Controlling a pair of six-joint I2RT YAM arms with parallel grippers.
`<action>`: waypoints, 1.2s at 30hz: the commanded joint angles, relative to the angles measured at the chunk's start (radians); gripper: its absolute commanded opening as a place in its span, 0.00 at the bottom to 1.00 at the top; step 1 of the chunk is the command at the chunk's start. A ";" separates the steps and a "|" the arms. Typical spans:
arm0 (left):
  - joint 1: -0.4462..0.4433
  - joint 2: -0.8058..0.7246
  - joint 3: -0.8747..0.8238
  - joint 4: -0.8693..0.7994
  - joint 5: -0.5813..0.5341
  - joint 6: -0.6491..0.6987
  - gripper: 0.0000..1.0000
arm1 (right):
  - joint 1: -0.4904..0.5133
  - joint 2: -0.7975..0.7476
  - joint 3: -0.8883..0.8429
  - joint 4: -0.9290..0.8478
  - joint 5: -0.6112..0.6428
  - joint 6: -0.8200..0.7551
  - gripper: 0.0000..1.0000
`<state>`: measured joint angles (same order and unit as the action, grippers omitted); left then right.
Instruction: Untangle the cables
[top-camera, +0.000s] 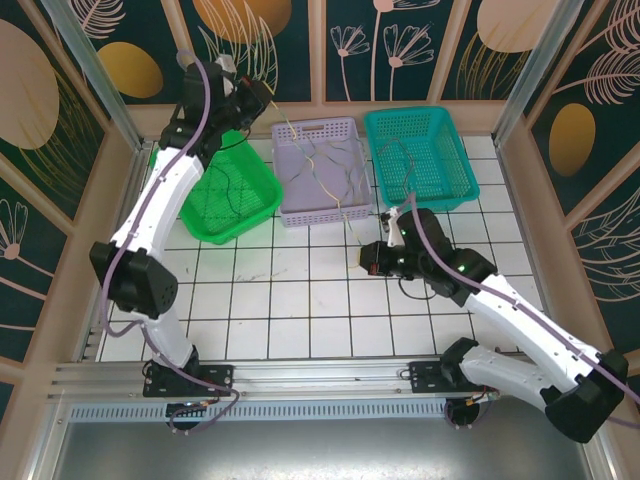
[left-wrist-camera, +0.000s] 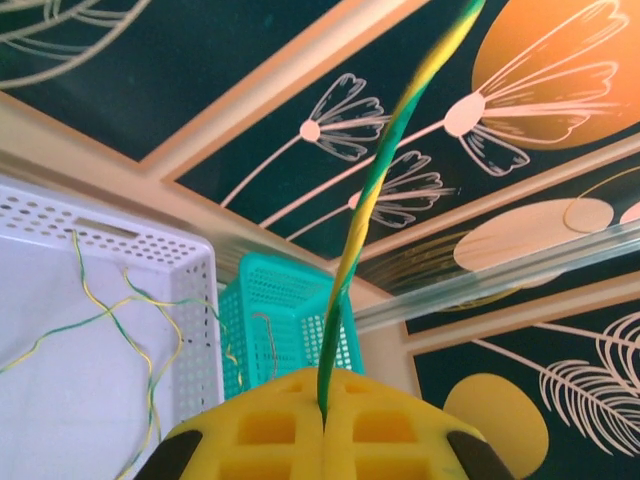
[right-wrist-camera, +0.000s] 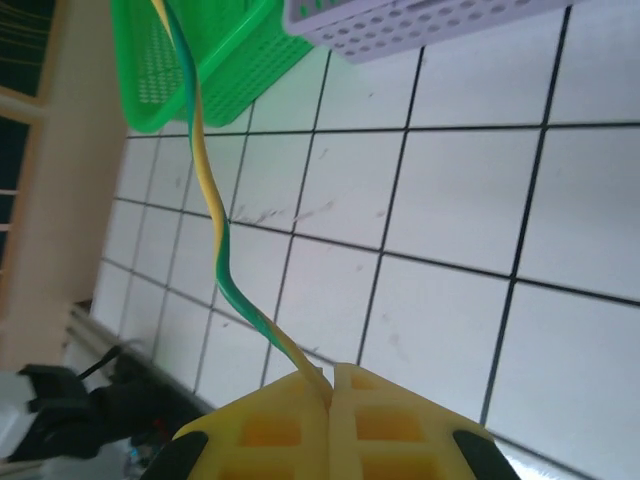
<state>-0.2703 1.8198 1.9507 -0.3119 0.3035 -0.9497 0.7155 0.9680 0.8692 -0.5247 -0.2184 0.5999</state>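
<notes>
White gridded tabletop: the cables lie tangled in the lilac basket at its far edge. The left gripper, raised high near the far-left corner, and the right gripper, low before that basket, each pinch shut on a yellow-green strand. Likely mid-separation; next, draw the ends apart gently without dragging the bunch

The cables were striped yellow and green. The left basket was green, the middle basket lilac, the right basket teal. The desk was white, gridded dark.
</notes>
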 joint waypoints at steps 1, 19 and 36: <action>0.098 0.060 0.190 0.038 -0.037 -0.030 0.00 | 0.062 0.051 -0.022 -0.221 0.183 -0.028 0.00; 0.252 0.148 0.427 0.027 0.021 -0.094 0.00 | 0.284 0.202 -0.027 -0.293 0.379 -0.051 0.00; 0.043 -0.181 -0.247 0.157 0.310 0.007 0.00 | 0.188 -0.024 0.339 -0.132 0.165 -0.330 0.66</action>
<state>-0.2352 1.6722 1.7309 -0.2367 0.5983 -0.9791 0.9600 1.0180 1.1591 -0.6300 0.0502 0.3225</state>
